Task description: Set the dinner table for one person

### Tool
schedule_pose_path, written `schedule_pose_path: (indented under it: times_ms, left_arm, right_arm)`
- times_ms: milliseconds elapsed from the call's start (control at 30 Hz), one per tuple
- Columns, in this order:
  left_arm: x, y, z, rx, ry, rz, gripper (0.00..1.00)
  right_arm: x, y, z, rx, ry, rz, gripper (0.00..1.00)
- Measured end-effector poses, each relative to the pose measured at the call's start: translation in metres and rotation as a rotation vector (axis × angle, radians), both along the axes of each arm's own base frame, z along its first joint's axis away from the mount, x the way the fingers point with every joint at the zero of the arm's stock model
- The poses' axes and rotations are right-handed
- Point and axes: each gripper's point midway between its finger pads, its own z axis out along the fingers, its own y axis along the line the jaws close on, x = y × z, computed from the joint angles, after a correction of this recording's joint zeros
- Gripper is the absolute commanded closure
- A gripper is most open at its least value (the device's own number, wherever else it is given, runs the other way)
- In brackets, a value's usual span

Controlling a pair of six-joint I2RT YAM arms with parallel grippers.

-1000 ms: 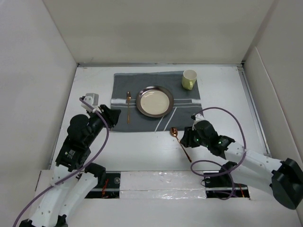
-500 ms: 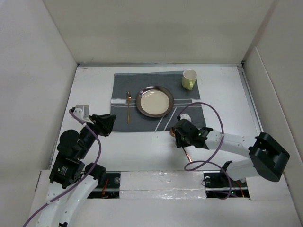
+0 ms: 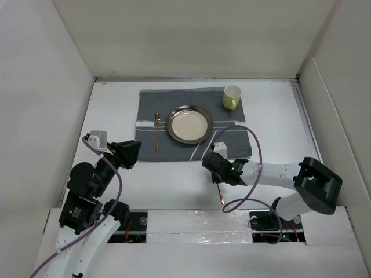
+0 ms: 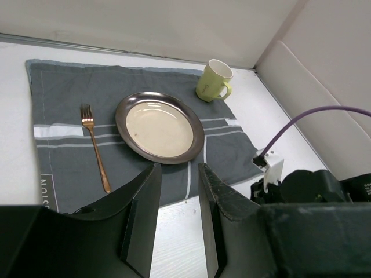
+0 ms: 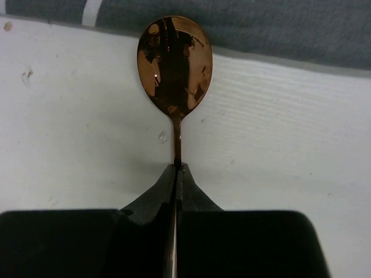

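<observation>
A large white tabletop (image 3: 278,116) is filling the scene, with plain white walls (image 3: 191,35) standing around its far and side edges. A dark grey striped mat (image 3: 151,104) is lying across its far middle. On the mat, a round metal plate (image 3: 189,123) with a cream centre is sitting in the middle. A pale green mug (image 3: 231,97) is standing upright at the far right corner. A copper fork (image 3: 156,131) is lying left of the plate, tines pointing away from the arms.

A copper spoon (image 5: 174,63) is lying at the mat's near edge, below and right of the plate. Its bowl is pointing toward the mat, its tip reaching over the cloth's near edge. The right claw (image 5: 176,171) is pinching the spoon's thin handle, fingers closed tight on it. A purple cable (image 3: 252,145) is looping over that arm.

The left claw (image 4: 177,214) is hanging spread apart and empty beside the mat's near left corner, well apart from the spoon.
</observation>
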Motion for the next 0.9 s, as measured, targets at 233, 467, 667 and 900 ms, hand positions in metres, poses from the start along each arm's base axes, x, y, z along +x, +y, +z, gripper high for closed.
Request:
schedule_pose_path:
  times_ms: [233, 467, 667, 900]
  left_arm:
    - [0.0, 0.0, 0.0, 0.0, 0.001, 0.001, 0.72]
    - [0.002, 0.004, -0.001, 0.0, 0.004, 0.028, 0.66]
    - [0.005, 0.01, -0.001, -0.003, 0.007, 0.064, 0.64]
    - [0.008, 0.015, -0.002, -0.001, 0.011, 0.101, 0.64]
  right_arm:
    - [-0.032, -0.004, 0.011, -0.011, 0.027, 0.016, 1.0]
    - [0.011, -0.005, 0.077, 0.055, -0.096, -0.011, 1.0]
    - [0.109, -0.018, 0.109, 0.044, -0.215, -0.095, 1.0]
    - [0.204, -0.035, 0.091, -0.026, -0.215, -0.139, 1.0]
